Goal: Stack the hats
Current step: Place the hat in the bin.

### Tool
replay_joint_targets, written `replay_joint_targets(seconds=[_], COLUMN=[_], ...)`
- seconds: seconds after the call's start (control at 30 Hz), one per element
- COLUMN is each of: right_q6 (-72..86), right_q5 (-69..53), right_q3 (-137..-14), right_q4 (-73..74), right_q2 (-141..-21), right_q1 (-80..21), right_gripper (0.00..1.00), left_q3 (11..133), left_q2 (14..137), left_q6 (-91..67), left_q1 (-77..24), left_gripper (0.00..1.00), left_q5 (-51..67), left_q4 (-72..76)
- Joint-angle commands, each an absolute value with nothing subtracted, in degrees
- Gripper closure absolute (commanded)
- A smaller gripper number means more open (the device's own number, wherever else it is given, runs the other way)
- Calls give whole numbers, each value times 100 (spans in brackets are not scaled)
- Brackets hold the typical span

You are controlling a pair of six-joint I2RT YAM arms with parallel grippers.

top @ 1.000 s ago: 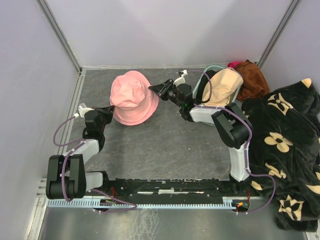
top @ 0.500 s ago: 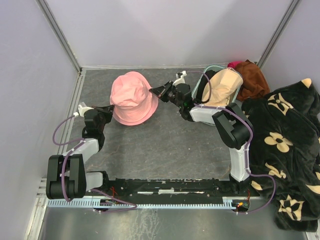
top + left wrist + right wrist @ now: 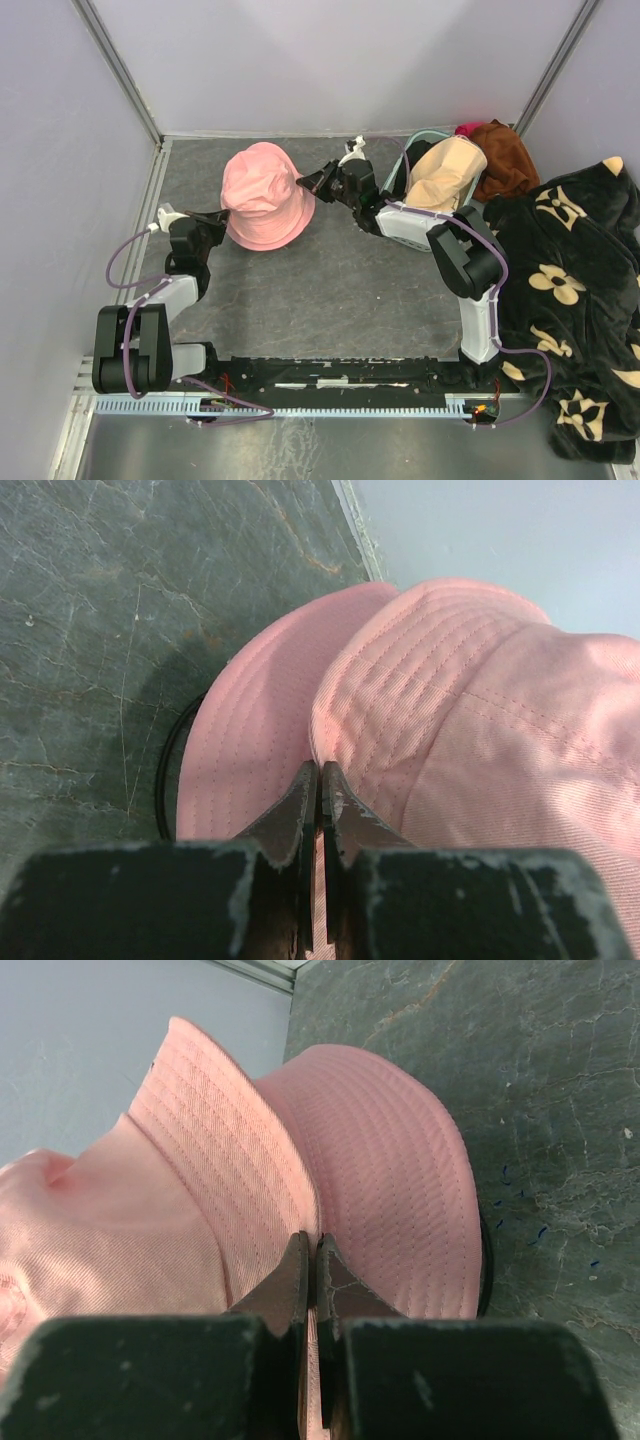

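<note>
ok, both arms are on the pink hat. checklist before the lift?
1. Left tool shut on the brim of the pink hat: ok.
2. Right tool shut on the opposite side of the brim: ok.
3. Each tool pinches a single layer: cannot tell. Both wrist views show a second pink brim layer under the gripped one.
4. Beige hat uncovered at far right: ok.
5. Black blanket clear of the right arm: cannot tell. Its edge lies right beside the arm.
</note>
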State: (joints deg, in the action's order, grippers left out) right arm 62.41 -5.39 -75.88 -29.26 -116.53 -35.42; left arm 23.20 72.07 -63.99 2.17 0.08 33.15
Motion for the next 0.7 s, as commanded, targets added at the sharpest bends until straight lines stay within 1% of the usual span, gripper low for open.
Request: replay_joint_targets(seconds=[0.0,0.2,0.4,0.43,0.5,0.57,0.6,0.67], right_q6=[5777,5653,5536,5484,5429,5384,5361,5284], right_q5=[-276,-201,-83,-38,15,66,108,175], right_q3=[-7834,-7926,-7942,-7950,-7919,-7878,-7857,-7812], right_q4=[-2004,-1751,-1622,-1574,-1560,-1577,-1581,-1595], right_q2=[-11786,-11871,-11781,-11746,-11669,-11567,-11514,-11391], right_q1=[-3599,-3685,-3728,-3733,-3745,-3750,-3750,-3748], right_gripper=[99,99,99,98,94,83,80,71], left_q3=[2422,2389,2460,2481,2529,2551,2561,2608], left_q2=[7429,7575,7376,7322,7210,7089,7032,6912], left_q6=[-6100,-6119,-6099,-6069,-6025,-6013,-5999,-5942], left_q1=[238,239,244,247,247,246,247,246], left_gripper=[97,97,97,96,86,74,70,63], left_q5=[-57,4,-33,-49,-70,-79,-79,-103], left_q4=[3296,3418,3190,3134,3017,2936,2889,2763])
